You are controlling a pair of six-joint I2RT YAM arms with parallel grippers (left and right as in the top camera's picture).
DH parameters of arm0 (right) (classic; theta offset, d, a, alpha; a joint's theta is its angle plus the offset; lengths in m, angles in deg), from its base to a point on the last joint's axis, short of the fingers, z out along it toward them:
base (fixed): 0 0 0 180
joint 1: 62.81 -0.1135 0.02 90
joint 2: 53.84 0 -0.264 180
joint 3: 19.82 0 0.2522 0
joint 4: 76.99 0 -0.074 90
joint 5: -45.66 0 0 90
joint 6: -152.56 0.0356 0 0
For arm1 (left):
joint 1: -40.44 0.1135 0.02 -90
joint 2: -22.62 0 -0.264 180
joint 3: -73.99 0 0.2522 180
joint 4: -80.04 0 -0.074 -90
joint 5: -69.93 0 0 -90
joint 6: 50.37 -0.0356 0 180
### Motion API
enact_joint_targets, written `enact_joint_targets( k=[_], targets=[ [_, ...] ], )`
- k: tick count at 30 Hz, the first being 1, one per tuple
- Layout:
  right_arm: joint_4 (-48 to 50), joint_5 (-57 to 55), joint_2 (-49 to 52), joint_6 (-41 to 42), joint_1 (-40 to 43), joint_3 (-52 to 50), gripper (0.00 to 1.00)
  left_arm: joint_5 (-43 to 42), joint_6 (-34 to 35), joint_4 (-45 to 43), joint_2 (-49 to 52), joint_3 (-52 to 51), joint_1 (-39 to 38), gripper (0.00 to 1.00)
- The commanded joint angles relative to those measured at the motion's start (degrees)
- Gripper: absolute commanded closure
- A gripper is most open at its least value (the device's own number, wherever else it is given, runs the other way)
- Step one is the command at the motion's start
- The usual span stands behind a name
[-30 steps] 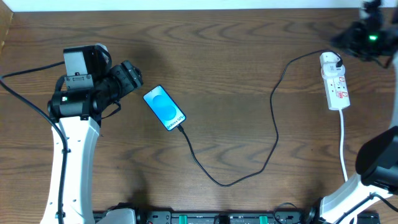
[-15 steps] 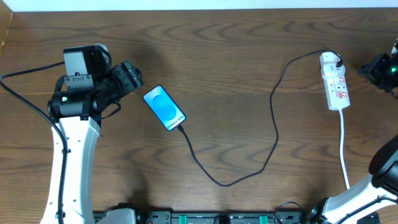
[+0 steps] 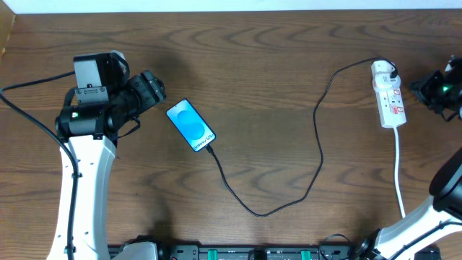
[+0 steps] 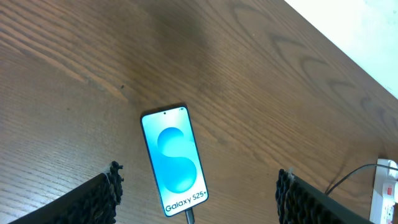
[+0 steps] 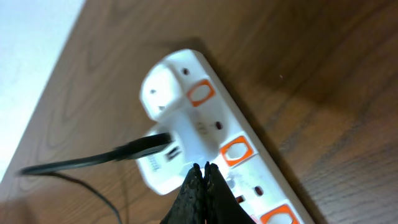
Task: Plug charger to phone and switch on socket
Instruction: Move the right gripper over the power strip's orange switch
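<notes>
Lying mid-left, the phone [image 3: 190, 125] glows blue, charger [image 3: 320, 148] in its text end, running to the socket [image 3: 388, 94] far right. I see my left gripper [image 4: 199, 183] spread above the phone, right gripper [image 5: 202, 177] pressed together over the socket.

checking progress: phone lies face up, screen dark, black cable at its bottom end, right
No: the screen of the phone is lit bright blue, not dark, as the left wrist view shows. It does lie face up with the black cable at its bottom end.
</notes>
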Motion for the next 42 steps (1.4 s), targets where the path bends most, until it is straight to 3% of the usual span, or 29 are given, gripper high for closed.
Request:
enact_joint_targets(
  k=[1, 42],
  targets=[
    [0.59, 0.52, 2.60, 0.81, -0.02, -0.31, 0.99, 0.59, -0.48, -0.04, -0.26, 0.20, 0.24, 0.20],
    [8.46, -0.02, 8.24, 0.85, -2.84, -0.31, 0.99, 0.59, -0.48, -0.07, -0.26, 0.20, 0.24, 0.20]
  ],
)
